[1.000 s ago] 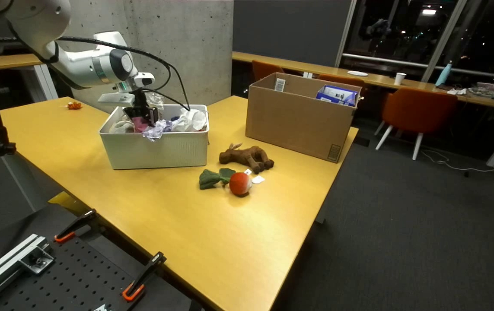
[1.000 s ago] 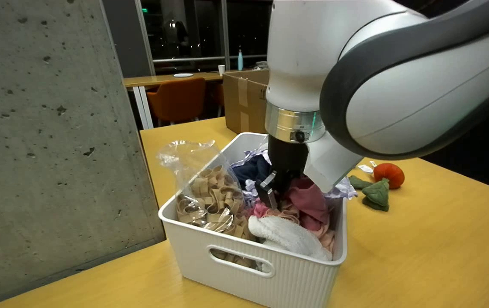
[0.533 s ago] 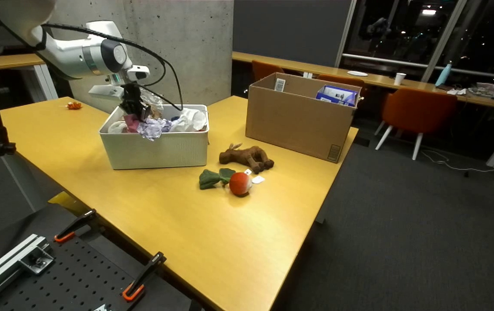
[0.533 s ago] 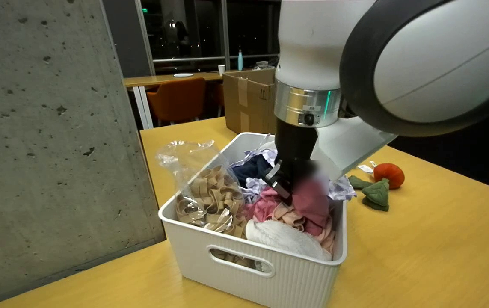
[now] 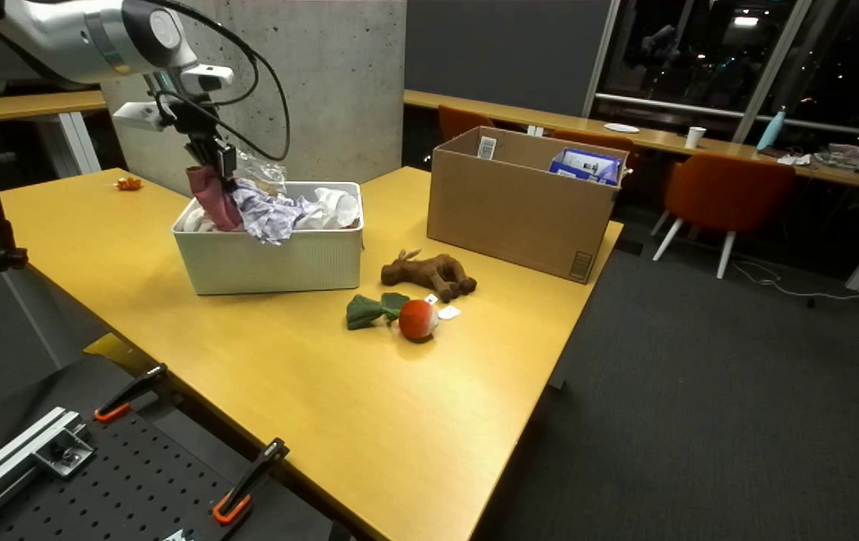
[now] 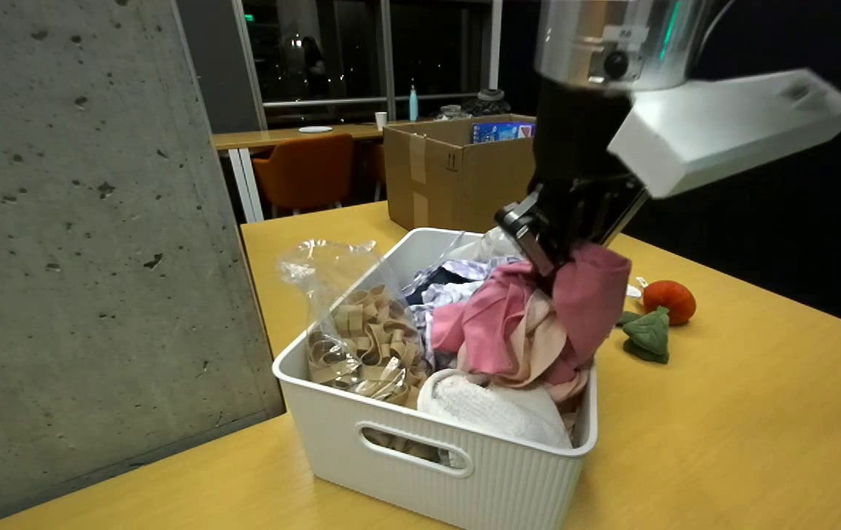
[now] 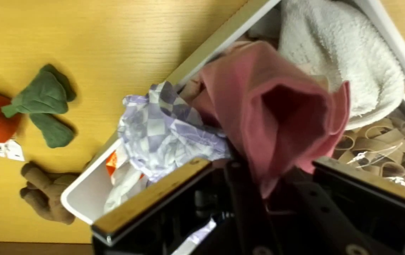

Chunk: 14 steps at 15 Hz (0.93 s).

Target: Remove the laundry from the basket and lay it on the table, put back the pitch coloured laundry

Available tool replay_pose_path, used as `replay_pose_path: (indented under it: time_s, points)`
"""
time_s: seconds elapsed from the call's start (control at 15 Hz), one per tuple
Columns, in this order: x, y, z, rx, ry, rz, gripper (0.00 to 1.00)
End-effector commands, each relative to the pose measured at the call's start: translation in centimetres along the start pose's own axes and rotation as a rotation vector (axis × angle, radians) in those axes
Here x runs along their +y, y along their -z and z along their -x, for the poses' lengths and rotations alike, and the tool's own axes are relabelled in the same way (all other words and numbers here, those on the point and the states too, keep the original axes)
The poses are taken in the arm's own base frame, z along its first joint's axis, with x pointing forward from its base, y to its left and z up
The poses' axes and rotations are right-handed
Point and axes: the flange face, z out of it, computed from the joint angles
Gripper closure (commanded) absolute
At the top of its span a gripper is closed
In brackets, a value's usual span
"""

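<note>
Fingers [image 6: 536,250] clench the rose-pink cloth [image 6: 591,302], its lower folds inside the white basket [image 6: 527,482]. Caution: in the wrist view, the purple-checked cloth [image 7: 158,131] sits just beside it at 9 o'clock; tangling could drag both out. If shallow, the pinch could slip.

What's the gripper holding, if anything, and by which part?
The gripper holds a pink cloth by a bunched upper fold; the rest drapes into the basket. Whether the peach cloth is caught too can't be told.
</note>
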Motion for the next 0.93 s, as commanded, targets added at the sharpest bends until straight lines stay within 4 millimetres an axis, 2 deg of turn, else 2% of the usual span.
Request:
replay_pose_path:
  time_s: [0.0,0.27,0.4,0.53,0.67,0.73,0.8,0.87]
  points:
    - [4.2,6.0,3.0,0.048,-0.110,0.072,0.97]
    - [7.8,10.5,5.0,0.091,-0.204,0.142,0.97]
    - [9.0,11.9,5.7,0.100,-0.230,0.157,0.97]
    - [9.8,12.5,6.0,0.099,-0.245,0.162,0.97]
    - [10.4,12.2,6.0,0.094,-0.247,0.149,0.97]
    - [10.7,11.6,5.8,0.087,-0.249,0.144,0.81]
    - [11.0,10.9,5.7,0.079,-0.257,0.145,0.61]
    - [11.4,10.3,5.6,0.070,-0.257,0.143,0.55]
